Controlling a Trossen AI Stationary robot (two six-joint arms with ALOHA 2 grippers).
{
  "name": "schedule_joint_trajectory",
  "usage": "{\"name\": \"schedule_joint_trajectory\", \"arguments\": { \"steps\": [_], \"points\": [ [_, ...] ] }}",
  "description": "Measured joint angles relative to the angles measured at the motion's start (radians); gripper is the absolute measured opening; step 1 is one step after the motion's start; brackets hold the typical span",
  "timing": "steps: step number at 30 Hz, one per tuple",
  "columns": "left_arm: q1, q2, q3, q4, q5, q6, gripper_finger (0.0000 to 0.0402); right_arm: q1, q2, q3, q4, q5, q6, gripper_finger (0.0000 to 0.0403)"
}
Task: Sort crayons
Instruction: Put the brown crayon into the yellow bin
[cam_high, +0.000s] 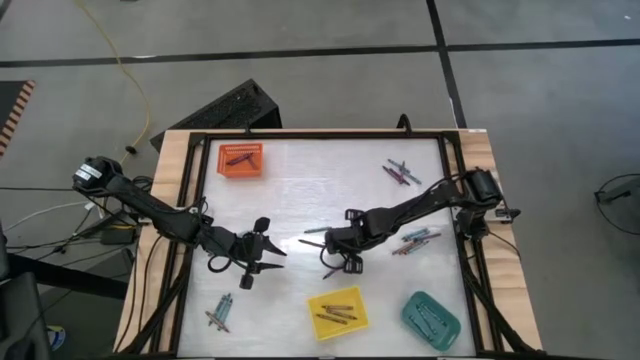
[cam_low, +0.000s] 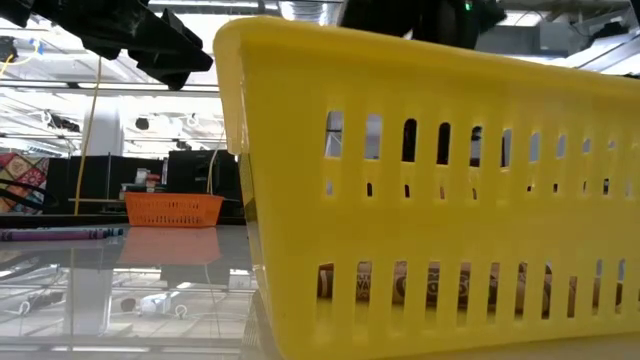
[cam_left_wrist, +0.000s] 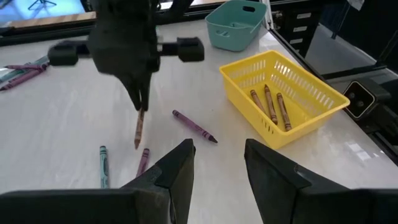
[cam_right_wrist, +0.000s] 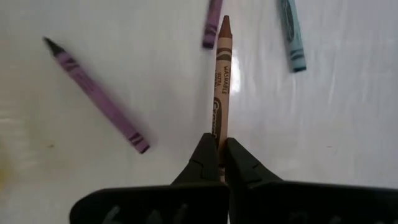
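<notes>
My right gripper (cam_left_wrist: 142, 104) (cam_high: 338, 258) hangs over the table's middle, shut on a brown crayon (cam_left_wrist: 138, 127). On the table under it lie a purple crayon (cam_left_wrist: 194, 126), a second purple crayon (cam_left_wrist: 143, 162) and a teal crayon (cam_left_wrist: 103, 165). To its left, my left gripper (cam_left_wrist: 217, 165) (cam_high: 262, 250) waits open with nothing between its fingers. Three brown crayons (cam_left_wrist: 268, 106) lie flat in the yellow tray (cam_left_wrist: 323, 99) near the front edge. My right gripper pinches the brown crayon's blunt end (cam_right_wrist: 218, 132) between its two fingertips, which come from above and slant down. The crayon runs on in line with the fingers and hangs below them, pointed tip (cam_right_wrist: 225, 22) lowest. Whether the tip clears the table, I cannot tell.
An orange tray (cam_high: 240, 160) with crayons stands at the far left and a teal tray (cam_high: 430, 315) at the near right. Loose crayons lie at the far right (cam_high: 400, 172), at the right (cam_high: 415, 240) and at the near left (cam_high: 220, 312). A black frame edges the table.
</notes>
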Motion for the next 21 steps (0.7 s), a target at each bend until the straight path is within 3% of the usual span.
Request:
{"name": "schedule_joint_trajectory", "arguments": {
  "steps": [10,21],
  "points": [
    [0.0,0.0,0.0,-0.006,0.0,0.0,0.0133,0.107,-0.001,0.187,-0.148,0.036,0.009,0.0],
    [0.0,0.0,0.0,-0.071,0.001,-0.023,0.0133,0.315,-0.002,0.263,-0.081,-0.032,0.104,0.0]
  ]
}}
